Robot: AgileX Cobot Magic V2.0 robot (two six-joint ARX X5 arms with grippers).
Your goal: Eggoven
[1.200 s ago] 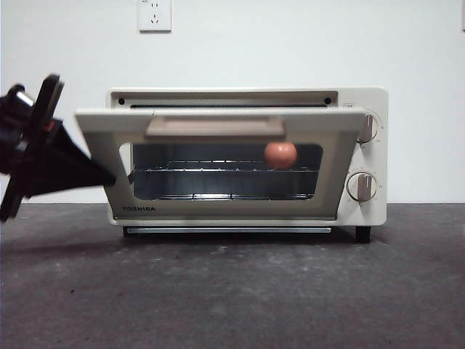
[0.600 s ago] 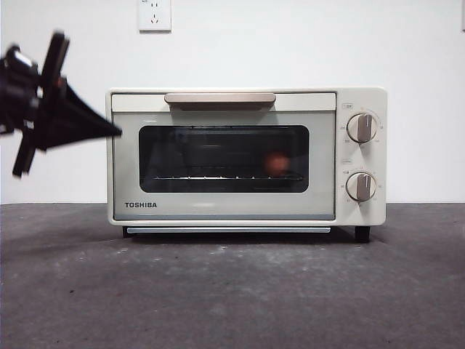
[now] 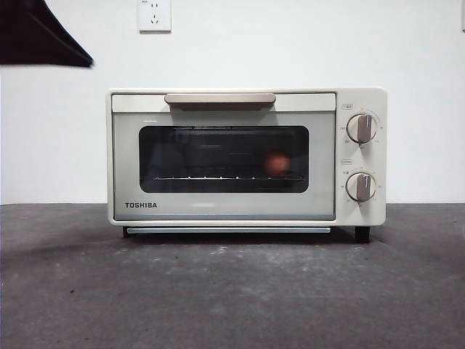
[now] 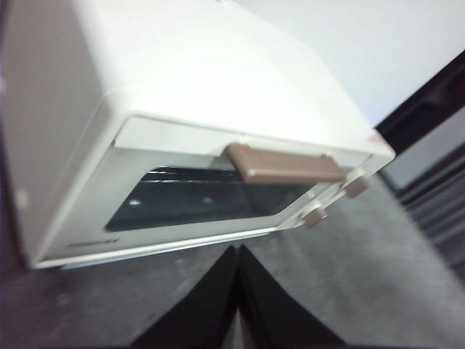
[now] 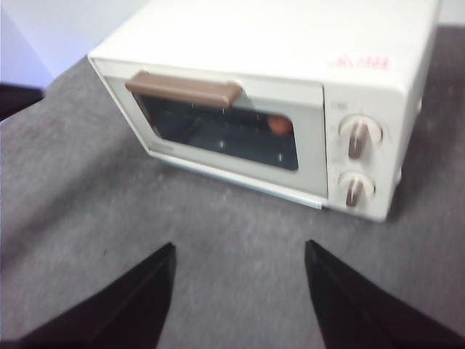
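Observation:
The cream Toshiba oven [image 3: 247, 156] stands mid-table with its door closed and the tan handle [image 3: 220, 98] up. Behind the dark glass the reddish-brown egg [image 3: 276, 163] rests on the wire rack, toward the right; the right wrist view also shows the egg [image 5: 280, 125]. My left gripper [image 4: 237, 251] is shut and empty, held up off the oven's [image 4: 182, 109] left front corner; it appears as a black tip [image 3: 43, 33] at the front view's top left. My right gripper [image 5: 240, 254] is open and empty, back from the oven [image 5: 276, 87] above the table.
The dark grey table [image 3: 232, 291] stretches in front of the oven. Two knobs [image 3: 361, 128] sit on the oven's right panel. A white wall with a socket [image 3: 154, 14] is behind.
The oven door swung up from half open to closed with the egg inside. My left gripper left the door's left edge and rose to the upper left corner.

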